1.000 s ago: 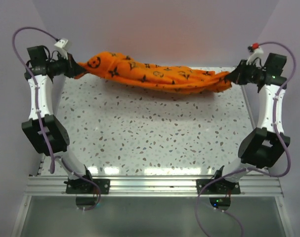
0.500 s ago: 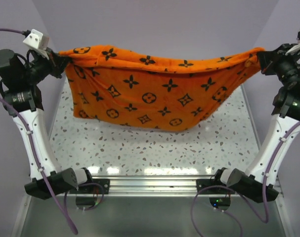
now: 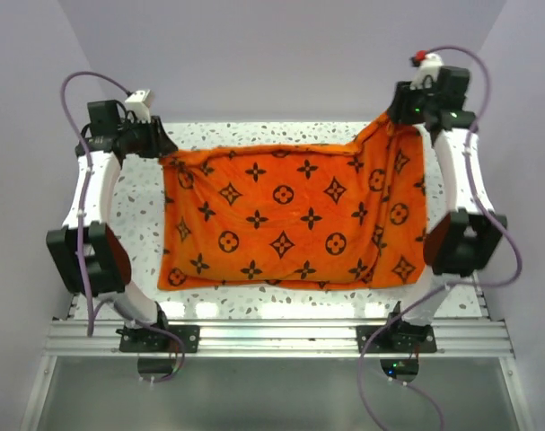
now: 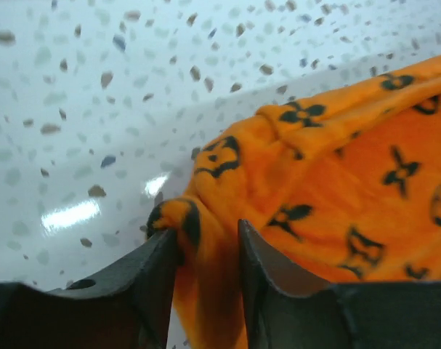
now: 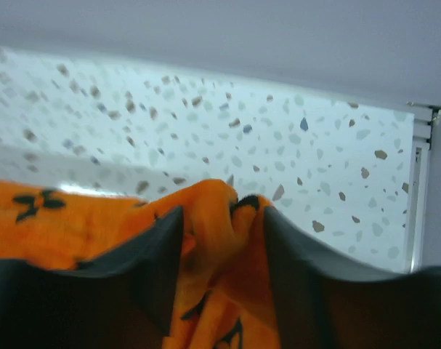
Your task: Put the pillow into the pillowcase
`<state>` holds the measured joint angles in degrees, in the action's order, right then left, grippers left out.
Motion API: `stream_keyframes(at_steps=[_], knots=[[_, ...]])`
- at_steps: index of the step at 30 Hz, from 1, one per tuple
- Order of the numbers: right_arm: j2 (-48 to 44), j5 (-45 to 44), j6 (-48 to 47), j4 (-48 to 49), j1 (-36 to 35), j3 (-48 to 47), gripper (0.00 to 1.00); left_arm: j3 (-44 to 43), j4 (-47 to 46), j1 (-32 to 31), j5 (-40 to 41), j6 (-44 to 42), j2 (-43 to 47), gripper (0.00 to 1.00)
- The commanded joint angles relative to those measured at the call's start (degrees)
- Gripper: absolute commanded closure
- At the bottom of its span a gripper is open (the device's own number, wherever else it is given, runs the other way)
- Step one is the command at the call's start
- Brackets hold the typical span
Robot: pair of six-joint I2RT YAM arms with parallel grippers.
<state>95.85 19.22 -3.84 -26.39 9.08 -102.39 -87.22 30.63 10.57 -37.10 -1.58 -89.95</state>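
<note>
The orange pillowcase (image 3: 290,220) with dark brown motifs lies spread flat over the speckled table (image 3: 254,133). Its far right corner is still lifted off the table. My left gripper (image 3: 164,148) is at the far left corner. In the left wrist view its jaws (image 4: 207,229) stand apart, and the bunched corner of the pillowcase (image 4: 336,167) lies loose between them. My right gripper (image 3: 399,115) hangs higher at the far right corner. Its jaws (image 5: 224,211) are also apart around a fold of the pillowcase (image 5: 75,218). The pillow does not show in any view.
Pale walls close the table in at the back and on both sides. A metal rail (image 3: 281,337) carrying both arm bases runs along the near edge. The table's right rim (image 5: 420,182) lies close beside my right gripper.
The pillowcase, stretched in the air between both shut grippers, has come down and now lies spread on the table. The left gripper has dropped, the right has stayed about as high, and both grippers have opened.
</note>
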Motion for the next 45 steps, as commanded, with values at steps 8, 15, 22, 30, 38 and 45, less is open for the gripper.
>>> stream_keyframes(at_steps=[8, 15, 22, 30, 38, 45], knots=[[13.3, 6.1, -10.0, -18.8, -8.3, -15.8, 0.12, -8.8, 2.8, 2.9, -0.1, -16.1, -6.6, 0.23], [5.5, 11.9, -16.4, -23.5, -19.4, 6.3, 0.27, -5.2, -3.0, -3.7, 0.0, -26.3, -13.2, 0.24], [10.6, 8.1, -13.1, -17.0, -22.4, 15.3, 0.35, -3.0, -15.7, -9.4, 2.5, -13.8, -23.4, 0.39], [24.2, 4.2, -10.5, -13.3, -22.4, 9.6, 0.36, -11.3, -20.9, -8.9, 3.1, -3.3, -39.0, 0.34], [26.0, -3.0, -14.6, -11.8, -22.4, 8.3, 0.36, -9.3, -25.5, -6.3, -4.1, -8.2, -31.2, 0.09], [28.1, -0.1, -12.7, -12.5, -22.7, 1.7, 0.36, -17.8, -19.5, -6.9, -8.8, -15.6, -38.3, 0.00]])
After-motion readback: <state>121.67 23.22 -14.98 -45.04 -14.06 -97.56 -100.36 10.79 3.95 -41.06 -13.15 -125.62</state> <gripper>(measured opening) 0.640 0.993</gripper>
